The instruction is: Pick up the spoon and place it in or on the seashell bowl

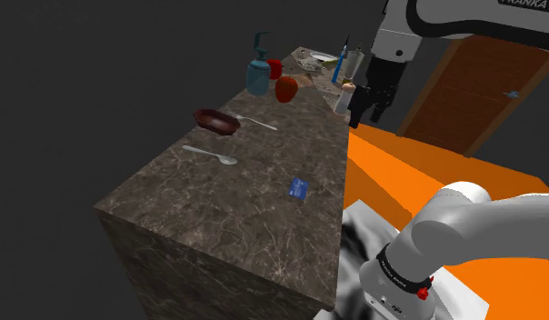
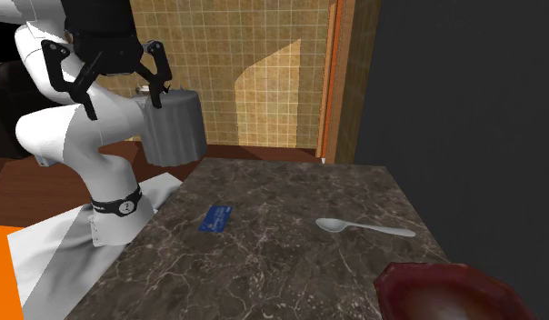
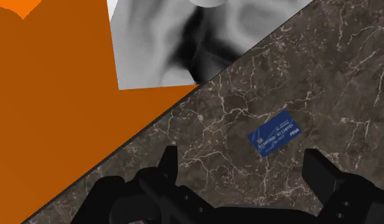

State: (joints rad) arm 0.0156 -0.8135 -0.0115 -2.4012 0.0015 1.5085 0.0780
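We see the claw (image 2: pixel 121 95) spread wide, its two black fingers (image 3: pixel 169 164) well apart with nothing between them; it holds nothing. In the shoulder view it hangs in the air at the long edge of the counter (image 1: pixel 264 227), about where the dark veined stone meets the orange floor (image 1: pixel 400 155). Looking along the claw, we find a small blue card (image 3: pixel 274 132) lying flat on the stone below.

The spoon (image 1: pixel 212 155) is pale and lies flat on the counter, well apart from the claw. It rests on open stone between the card and the bowl (image 1: pixel 216 120), nearer the counter's far long edge at the shoulder view's left. In the second exterior view its rounded end points toward the card and its handle runs off to that view's right. The bowl is dark red with a scalloped rim, and it sits near the spoon without touching it.

A second slim pale utensil (image 1: pixel 254 121) lies just beside the bowl; we cannot tell whether the two touch. Farther along the counter stand a blue soap dispenser (image 1: pixel 258 73), a red fruit (image 1: pixel 286 88) and some bottles (image 1: pixel 350 65). A brown door (image 1: pixel 473 91) shows behind the arm. In the second exterior view a grey ribbed container (image 2: pixel 177 127) appears just beside the claw, before a tan tiled wall (image 2: pixel 254 64).
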